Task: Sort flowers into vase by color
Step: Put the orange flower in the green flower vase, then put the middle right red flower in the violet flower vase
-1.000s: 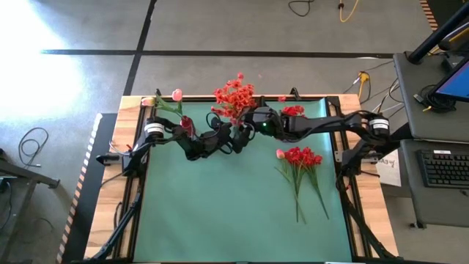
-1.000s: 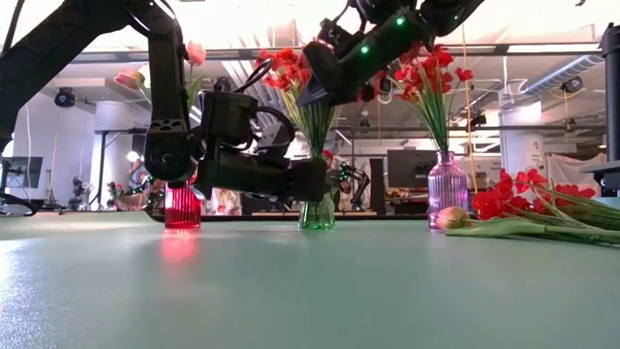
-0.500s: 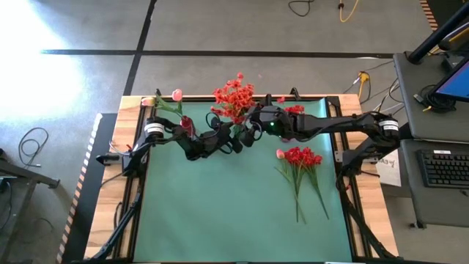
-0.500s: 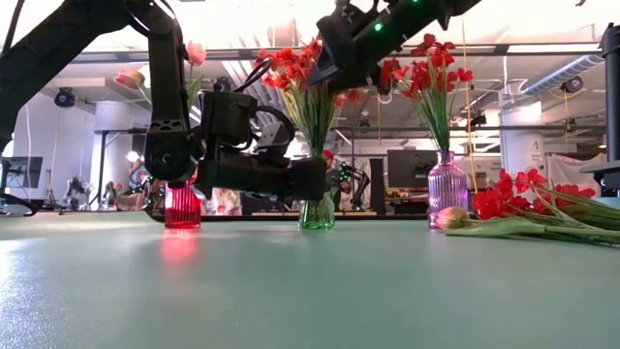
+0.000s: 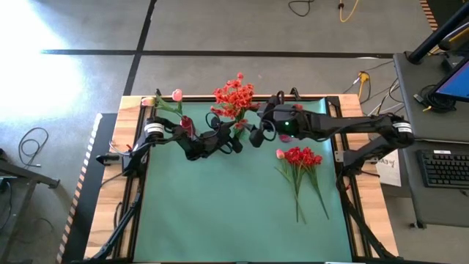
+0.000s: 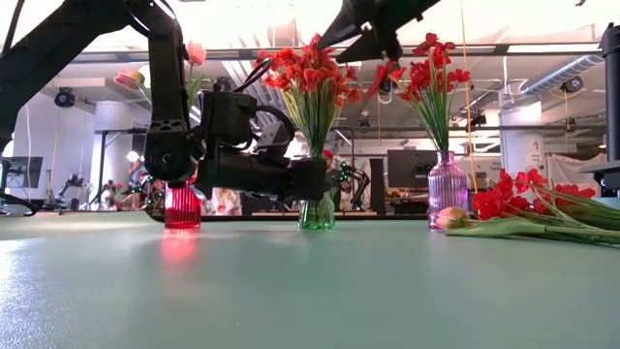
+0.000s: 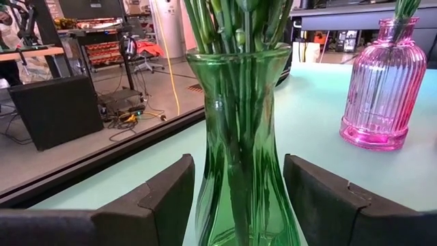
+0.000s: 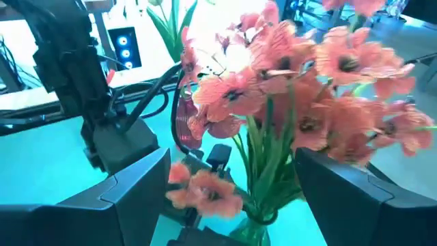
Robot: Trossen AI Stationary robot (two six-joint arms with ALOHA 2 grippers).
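Note:
A green glass vase stands on the mat, full of orange-red flowers. My left gripper is shut on this vase. My right gripper hangs open and empty, high above the mat beside the orange-red blossoms. A red vase holds pink tulip buds. A pink ribbed vase holds deep red flowers. More deep red flowers and one pink bud lie flat on the mat. My left gripper pinches the green vase around its middle, one finger on each side. The fingers come in level from the table's left. The vase stands upright with its base on the mat.
The three vases stand in a row along the table's far edge. The loose stems reach toward the near edge on the right half. The green mat is bare in front and on the left. A desk with a keyboard stands to the right.
My right gripper has risen out of the orange-red bunch and drawn back toward the table's right. The blossoms it had stood among now show freely above the green vase. My left arm and the vase have kept still.

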